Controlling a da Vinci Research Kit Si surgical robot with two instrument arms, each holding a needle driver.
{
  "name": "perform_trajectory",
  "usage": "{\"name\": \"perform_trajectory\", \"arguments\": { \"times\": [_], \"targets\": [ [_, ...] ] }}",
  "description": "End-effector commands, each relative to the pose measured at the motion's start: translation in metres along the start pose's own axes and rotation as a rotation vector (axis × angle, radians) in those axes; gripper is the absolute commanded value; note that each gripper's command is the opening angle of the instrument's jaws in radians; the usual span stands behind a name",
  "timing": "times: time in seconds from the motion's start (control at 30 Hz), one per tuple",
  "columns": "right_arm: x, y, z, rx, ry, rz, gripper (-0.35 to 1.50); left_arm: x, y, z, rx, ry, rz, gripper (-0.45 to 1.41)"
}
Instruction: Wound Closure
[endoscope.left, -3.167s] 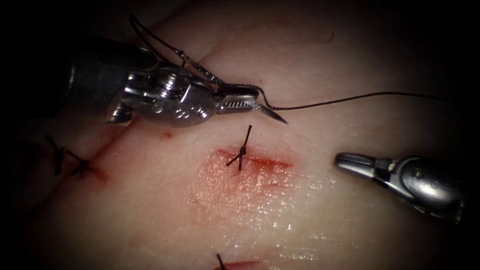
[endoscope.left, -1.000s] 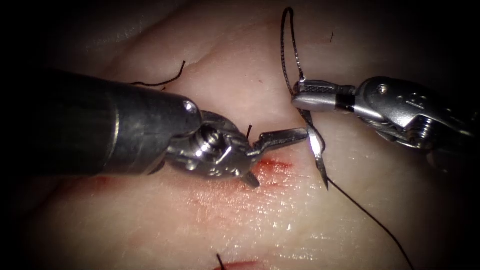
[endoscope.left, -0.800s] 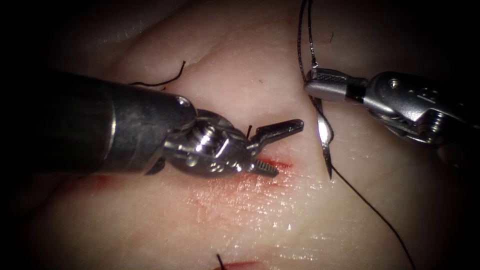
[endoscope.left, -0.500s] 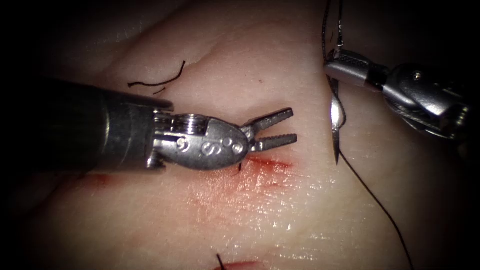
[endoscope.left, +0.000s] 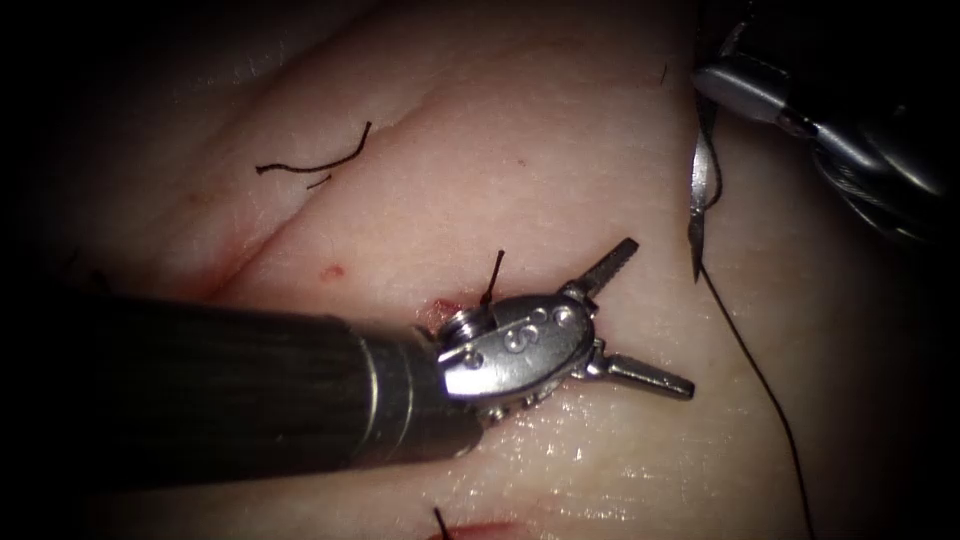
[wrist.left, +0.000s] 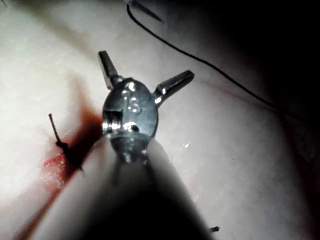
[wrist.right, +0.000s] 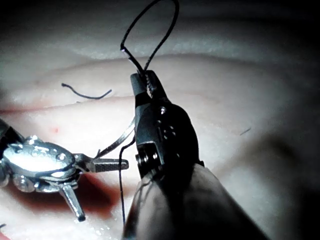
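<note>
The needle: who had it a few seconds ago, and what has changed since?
The left tool held it then; now its jaws gape empty over the cut. The right tool grips the needle and has carried it up and rightward, thread trailing. The knot stayed.

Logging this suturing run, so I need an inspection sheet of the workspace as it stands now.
Surface: tissue with a cut and red fluid around it.
Job's things: needle hangs free of the tissue, right of the cut, point down; thread trails from it across the tissue. A tied stitch sits on the cut.
Clutter: cut end of thread lying on the tissue, upper left.
Grippers: left tool jaws spread wide over the cut, holding nothing; right tool shut on the needle near its thread end.
Cables: nothing seen.
Surroundings: dark beyond the tissue.
</note>
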Motion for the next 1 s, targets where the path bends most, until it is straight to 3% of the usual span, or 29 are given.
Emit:
{"name": "perform_trajectory", "arguments": {
  "times": [0.03,0.2,0.37,0.4,0.43,0.47,0.5,0.53,0.77,1.0],
  "targets": [
    [-0.0001,-0.0001,0.0010,0.001,0.006,0.000,-0.35,-0.0004,-0.0004,0.0009,-0.011,0.014,-0.019,1.21],
    [0.0000,-0.0003,0.0012,-0.003,0.016,0.001,-0.35,-0.0019,-0.0008,0.0027,-0.057,0.024,-0.072,1.18],
    [0.0000,-0.0004,0.0012,-0.009,0.026,0.003,-0.35,-0.0041,-0.0014,0.0051,-0.102,0.032,-0.150,0.93],
    [0.0000,-0.0004,0.0012,-0.009,0.026,0.003,-0.35,-0.0043,-0.0014,0.0052,-0.111,0.036,-0.160,0.78],
    [0.0000,-0.0004,0.0011,-0.010,0.029,0.003,-0.35,-0.0044,-0.0014,0.0053,-0.122,0.037,-0.182,0.51],
    [0.0000,-0.0005,0.0011,-0.010,0.029,0.003,-0.35,-0.0044,-0.0014,0.0053,-0.136,0.040,-0.217,0.02],
    [-0.0001,-0.0005,0.0011,-0.012,0.032,0.003,-0.35,-0.0043,-0.0014,0.0053,-0.141,0.042,-0.218,-0.30],
    [-0.0001,-0.0005,0.0011,-0.014,0.034,0.002,-0.35,-0.0042,-0.0014,0.0053,-0.147,0.047,-0.218,-0.45],
    [-0.0005,-0.0005,0.0012,-0.021,0.043,-0.019,-0.35,-0.0037,-0.0011,0.0049,-0.190,0.072,-0.270,-0.45],
    [-0.0019,0.0000,0.0014,-0.027,0.046,-0.115,-0.35,-0.0019,0.0017,0.0029,-0.253,0.059,-0.297,-0.45]
  ]
}}
